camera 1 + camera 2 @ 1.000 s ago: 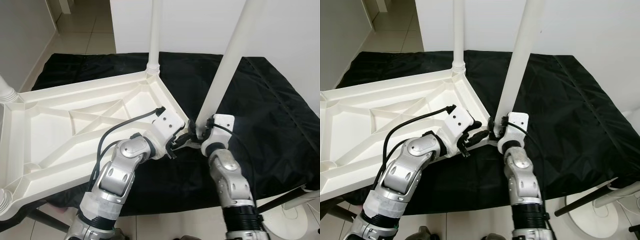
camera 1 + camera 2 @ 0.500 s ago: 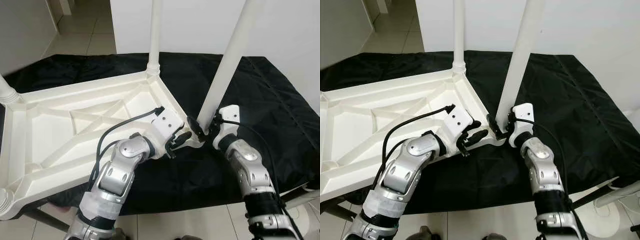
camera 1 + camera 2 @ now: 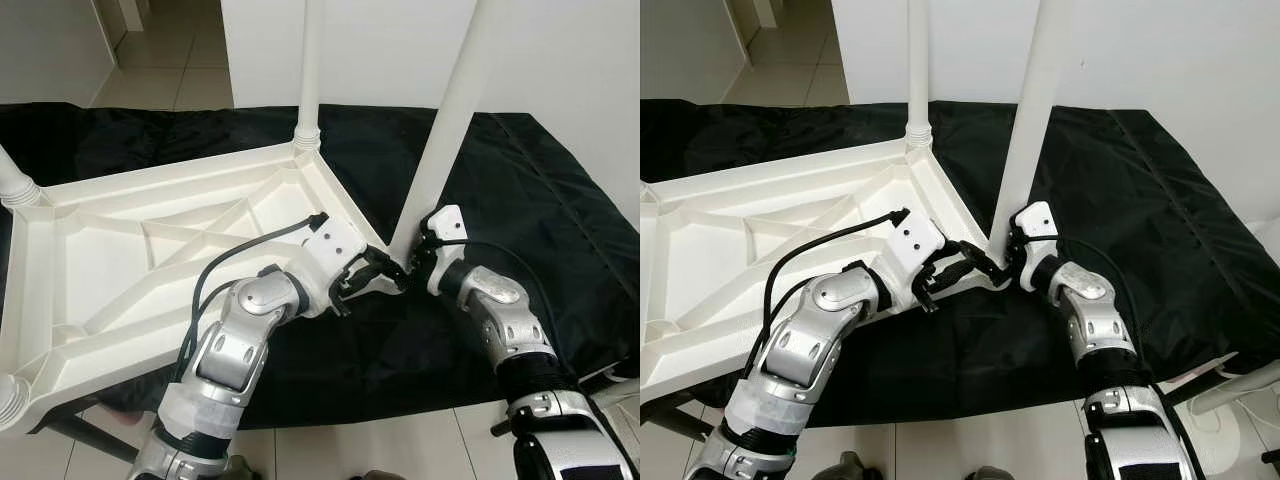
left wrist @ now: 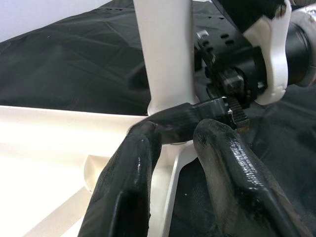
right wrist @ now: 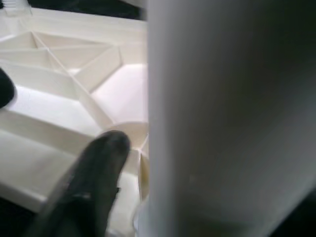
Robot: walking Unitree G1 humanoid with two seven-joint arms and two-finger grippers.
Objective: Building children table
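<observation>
A white plastic tabletop lies upside down on a black cloth. One white leg stands upright in its far corner socket. A second white leg leans up from the near right corner. My right gripper is open around the foot of this leg, which looms large as the leg beside one black finger in the right wrist view. My left gripper is held open over the tabletop's rim at that same corner, its fingers parted above the edge just below the leg.
The black cloth covers the work surface out to the right. A third leg stub rises at the tabletop's far left corner, and a ribbed socket shows at the near left. White wall behind, tiled floor below.
My right arm has swung outward to the right while its gripper stays around the leg's foot. The leg now stands a little more upright. The left gripper has stayed at the corner.
</observation>
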